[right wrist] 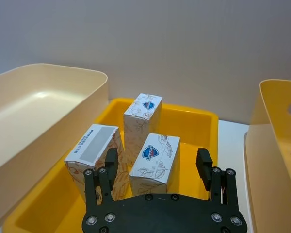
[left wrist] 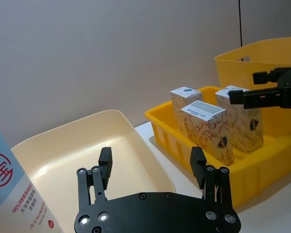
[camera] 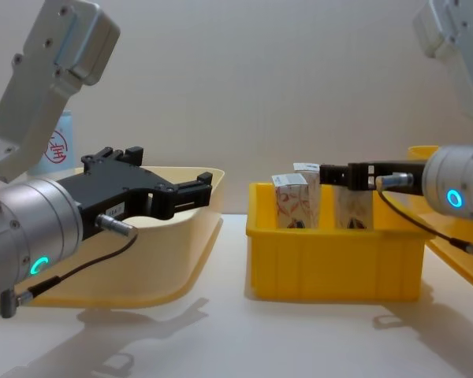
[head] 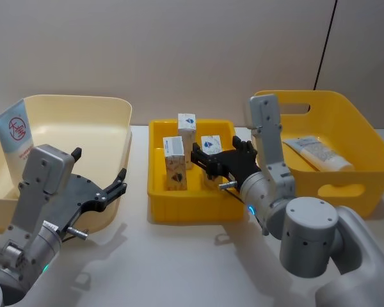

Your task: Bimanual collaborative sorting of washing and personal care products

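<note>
Head view: we log three small cartons upright in the yellow tray (head: 192, 214) at mid-table: a rear carton (head: 187, 128), a front-left carton (head: 175, 165) and a right carton (head: 212, 144). The right gripper (head: 201, 160) reaches in over the tray from the right, at the level of the carton tops. In the right wrist view we see its jaws spread wide with the right carton (right wrist: 155, 162) framed between them. Neither finger touches the carton. The left gripper (head: 101, 170) hangs over the right side of the cream bin (head: 83, 105), above the rim. Its jaws are wide and hold nothing, and the left wrist view shows the same. A squeeze tube (head: 16, 131) stands leaning at the far left wall of the cream bin, red logo facing us. A second squeeze tube (head: 317, 153) lies flat in the yellow basket (head: 345, 115) on the right, well apart from both grippers.
</note>
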